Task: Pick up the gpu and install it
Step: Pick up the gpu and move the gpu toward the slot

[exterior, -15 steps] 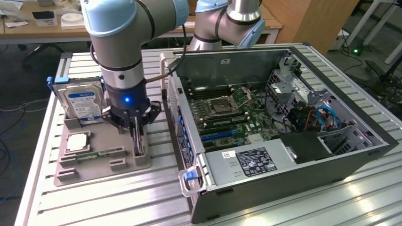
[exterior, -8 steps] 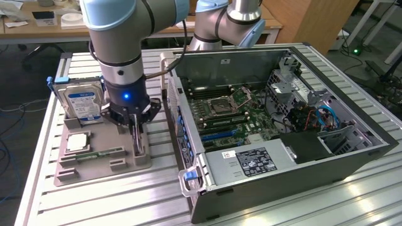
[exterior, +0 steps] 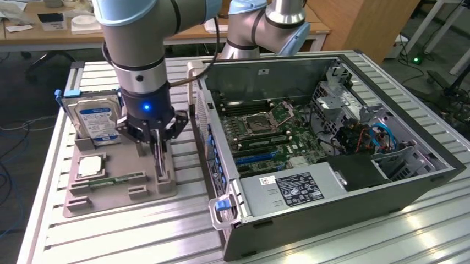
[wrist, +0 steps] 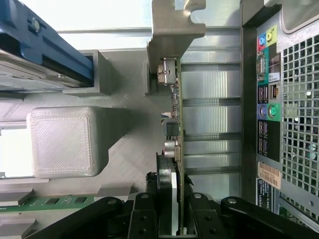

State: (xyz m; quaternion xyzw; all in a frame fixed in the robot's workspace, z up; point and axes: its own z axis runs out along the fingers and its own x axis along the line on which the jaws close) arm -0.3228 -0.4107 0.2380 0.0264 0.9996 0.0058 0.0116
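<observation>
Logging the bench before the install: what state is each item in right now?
gpu: standing on edge in the tray slot, not installed.
gripper: down at the gpu's top edge.
hard drive: upright in its tray slot.
memory stick: lying in the tray.
computer case: on its side, open.

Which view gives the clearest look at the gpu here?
The wrist view: the gpu edge-on, with components and bracket close-up. The exterior view gives a thin dark sliver in the grey holder.
</observation>
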